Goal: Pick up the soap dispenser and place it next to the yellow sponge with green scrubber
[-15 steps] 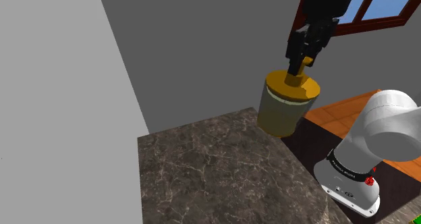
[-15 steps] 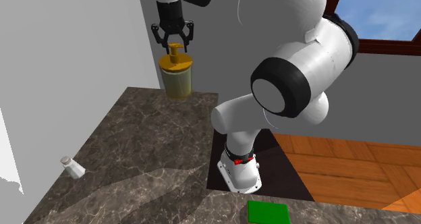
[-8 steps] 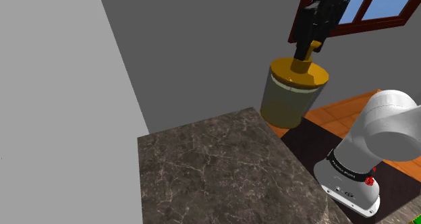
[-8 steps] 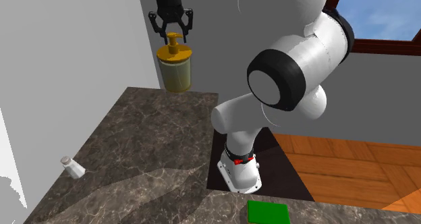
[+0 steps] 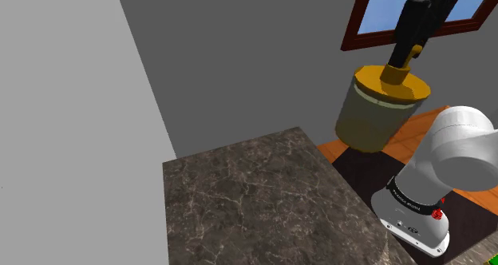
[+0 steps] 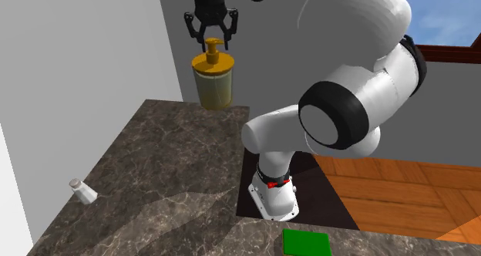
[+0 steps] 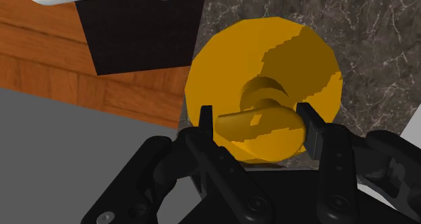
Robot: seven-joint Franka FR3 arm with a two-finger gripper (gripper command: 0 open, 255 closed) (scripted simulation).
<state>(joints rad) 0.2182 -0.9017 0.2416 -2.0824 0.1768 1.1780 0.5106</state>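
Observation:
The soap dispenser (image 5: 378,114) has a pale olive body and an orange-yellow cap with a pump. It hangs in the air above the far edge of the dark marble counter (image 5: 255,199). My gripper (image 5: 407,54) is shut on its pump head, seen from above in the wrist view as the soap dispenser (image 7: 266,88) clasped between the fingers of the gripper (image 7: 258,127). In the second exterior view the gripper (image 6: 210,41) holds the soap dispenser (image 6: 213,80) well above the counter (image 6: 154,170). A flat green-topped sponge (image 6: 307,242) lies at the counter's near edge.
A small white shaker (image 6: 82,190) lies on its side on the counter by the white wall. The arm's base (image 5: 415,211) stands on a dark stand beside the counter. Wooden floor (image 6: 401,189) and a framed window (image 5: 399,16) lie beyond.
The gripper has carried the dispenser higher and toward the shoulder view's right, off the counter corner toward the stand side.

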